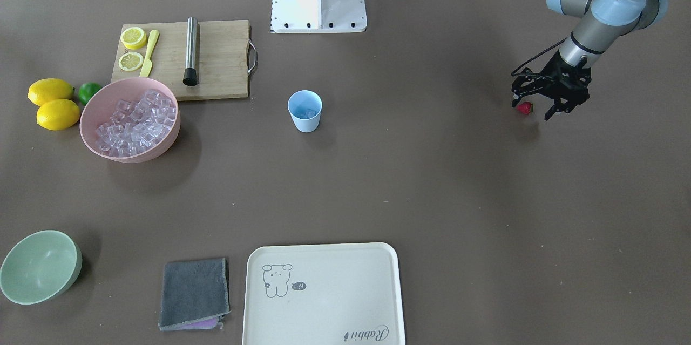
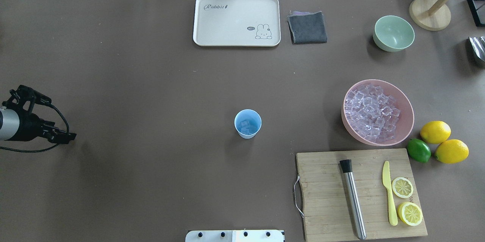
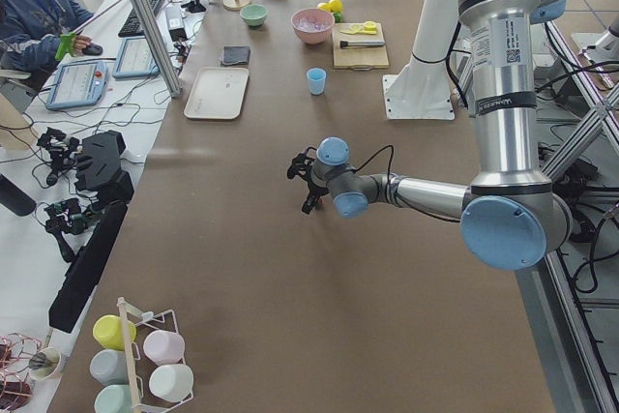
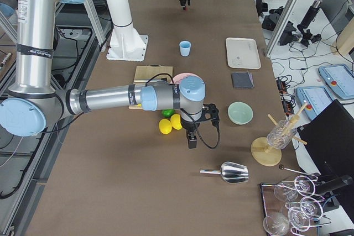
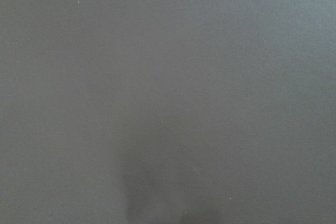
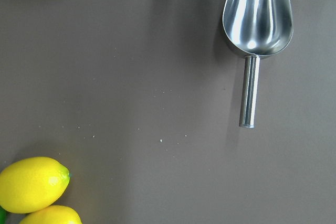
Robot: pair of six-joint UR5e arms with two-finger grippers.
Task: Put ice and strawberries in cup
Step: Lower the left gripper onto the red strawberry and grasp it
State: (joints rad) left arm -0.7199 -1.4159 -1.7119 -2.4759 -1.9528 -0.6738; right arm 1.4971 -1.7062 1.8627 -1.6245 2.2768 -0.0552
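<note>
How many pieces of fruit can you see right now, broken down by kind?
Whole lemons: 2
Lemon halves: 2
Lime: 1
Strawberry: 1
Total: 6

The bench holds two whole lemons, two lemon halves, one lime, two bowls, several cups, one strawberry, one tray, one cloth, one board, one knife, one steel rod, one scoop; ice cubes are too many to count.
</note>
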